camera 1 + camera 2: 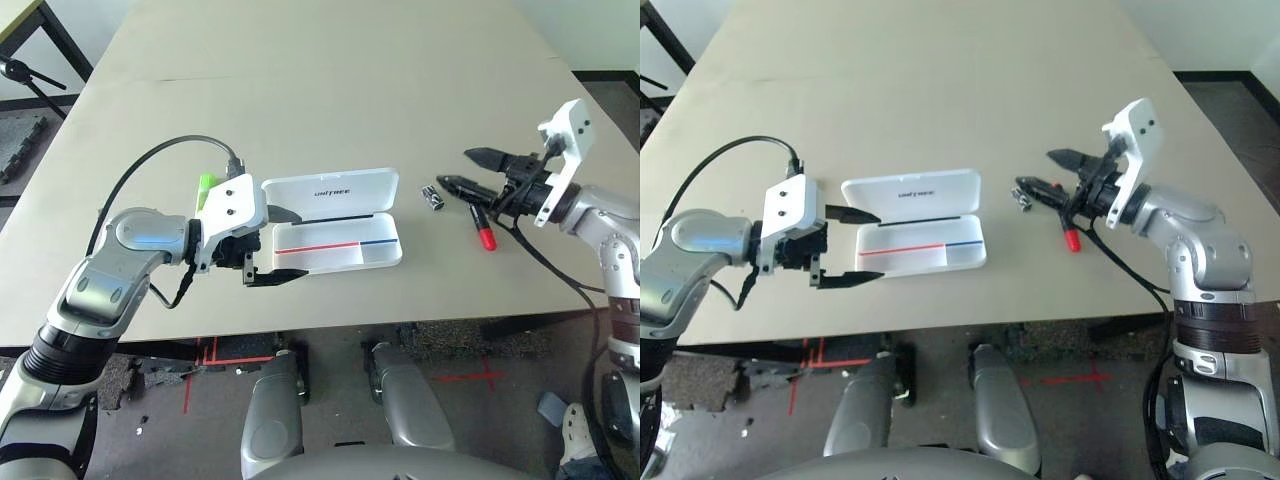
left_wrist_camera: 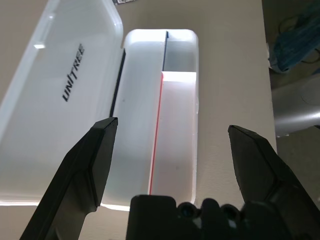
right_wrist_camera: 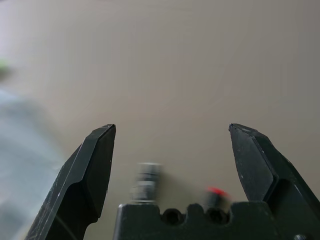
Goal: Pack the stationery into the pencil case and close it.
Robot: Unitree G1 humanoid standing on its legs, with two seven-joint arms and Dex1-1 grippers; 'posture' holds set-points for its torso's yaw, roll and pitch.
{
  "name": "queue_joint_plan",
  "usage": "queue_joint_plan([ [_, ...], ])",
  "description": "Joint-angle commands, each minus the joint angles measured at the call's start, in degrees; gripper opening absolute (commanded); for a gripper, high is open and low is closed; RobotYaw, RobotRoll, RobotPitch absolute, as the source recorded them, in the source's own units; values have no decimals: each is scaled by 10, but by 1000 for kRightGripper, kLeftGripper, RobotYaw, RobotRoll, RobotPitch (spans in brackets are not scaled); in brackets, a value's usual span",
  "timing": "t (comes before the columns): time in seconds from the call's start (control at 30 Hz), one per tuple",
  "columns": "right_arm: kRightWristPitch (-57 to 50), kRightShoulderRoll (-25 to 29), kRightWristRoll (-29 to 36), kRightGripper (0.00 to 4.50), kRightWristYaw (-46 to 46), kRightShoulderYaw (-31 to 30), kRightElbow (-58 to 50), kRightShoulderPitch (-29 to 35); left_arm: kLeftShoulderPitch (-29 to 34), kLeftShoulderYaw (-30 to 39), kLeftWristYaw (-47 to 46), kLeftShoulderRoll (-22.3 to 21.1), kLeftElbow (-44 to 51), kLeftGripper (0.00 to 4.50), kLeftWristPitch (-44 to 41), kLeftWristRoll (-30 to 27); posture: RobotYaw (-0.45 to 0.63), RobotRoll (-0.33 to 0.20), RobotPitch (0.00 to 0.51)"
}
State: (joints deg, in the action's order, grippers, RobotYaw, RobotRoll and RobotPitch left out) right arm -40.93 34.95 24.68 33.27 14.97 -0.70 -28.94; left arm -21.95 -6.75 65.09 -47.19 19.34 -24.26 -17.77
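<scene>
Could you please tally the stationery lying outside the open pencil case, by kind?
Green highlighter: 1
Black marker with red cap: 1
Small black-and-silver piece: 1
Total: 3

Left forearm reaches up from the lower left, its gripper (image 1: pixel 285 245) turned inward, jaws wide apart, empty; right forearm comes in from the right, its gripper (image 1: pixel 1052 177) pointing inward too, jaws spread, nothing between them; both wrists over the table (image 1: pixel 330 110).
</scene>
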Motion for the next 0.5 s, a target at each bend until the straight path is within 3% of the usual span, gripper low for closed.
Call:
queue_joint_plan([
  [0.03, -35, 2, -14, 4500, -48, 13, 14, 14, -8, -9, 0, 4, -11, 4463, 5, 4, -176, 0, 221],
  [0.5, -141, 19, -14, 4500, -44, -37, -14, 75, -14, -14, -1, 4, -20, 4463, 17, 11, -154, 0, 212],
])
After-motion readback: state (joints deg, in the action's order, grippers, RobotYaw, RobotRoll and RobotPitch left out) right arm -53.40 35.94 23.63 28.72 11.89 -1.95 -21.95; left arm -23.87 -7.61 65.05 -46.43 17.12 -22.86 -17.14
